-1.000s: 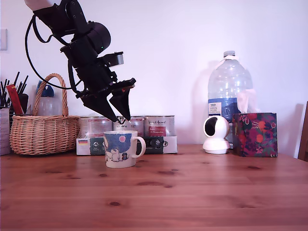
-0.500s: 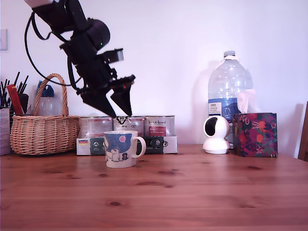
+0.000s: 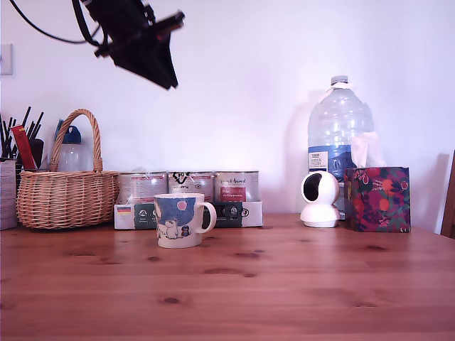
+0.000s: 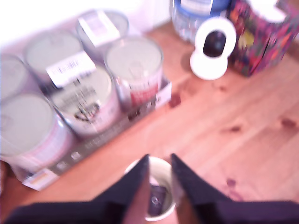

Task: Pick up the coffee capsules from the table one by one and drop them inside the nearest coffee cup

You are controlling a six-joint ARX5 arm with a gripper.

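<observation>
While our gripper (image 3: pixel 169 79) hung high above the table (image 3: pixel 284 284), its black tapered fingers (image 4: pixel 135 179) stood narrowly apart, holding nothing. The glossy white mug (image 3: pixel 180 220) sat upright on the knotty planks, handle toward the exterior view's right.

A home tabletop, set against a plain white wall.

We see a knotty wooden table (image 3: pixel 284 284) carrying household things: a wicker basket (image 3: pixel 65 192), a tray of labelled tins (image 3: pixel 188 195), a cartoon-printed mug (image 3: pixel 181 220), a big water bottle (image 3: pixel 340 138), a floral tissue box (image 3: pixel 377 199) and a small white indoor camera (image 3: pixel 319 199).
</observation>
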